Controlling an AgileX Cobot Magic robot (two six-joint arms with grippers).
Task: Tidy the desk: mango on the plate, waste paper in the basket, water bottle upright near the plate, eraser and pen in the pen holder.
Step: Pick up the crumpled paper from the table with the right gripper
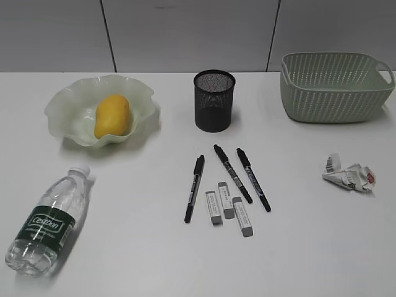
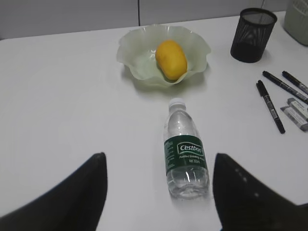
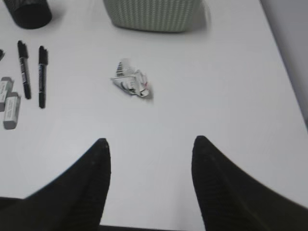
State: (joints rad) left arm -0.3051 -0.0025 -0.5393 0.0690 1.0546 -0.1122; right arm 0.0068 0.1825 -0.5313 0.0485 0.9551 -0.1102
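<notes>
The left gripper stands wide open and holds nothing; its two dark fingers fill the lower corners of the left wrist view, raised above the worktop and pointing toward the water bottle. The bottle lies on its side between the spread fingers, base nearest the gripper, white cap pointing at the plate, and it touches neither finger. The mango already sits in the plate, just beyond the cap.

In the middle of the worktop, the pen holder stands upright. In front of it lie three black pens and three grey-and-white erasers, side by side and close together, all outside the holder.

The right gripper is also well open and empty, its fingers hovering over bare worktop. The waste paper lies ahead of it, a little left of the gap and clearly apart from both fingers. The basket stands at the far right edge, behind the paper. Neither arm shows in the exterior view.
</notes>
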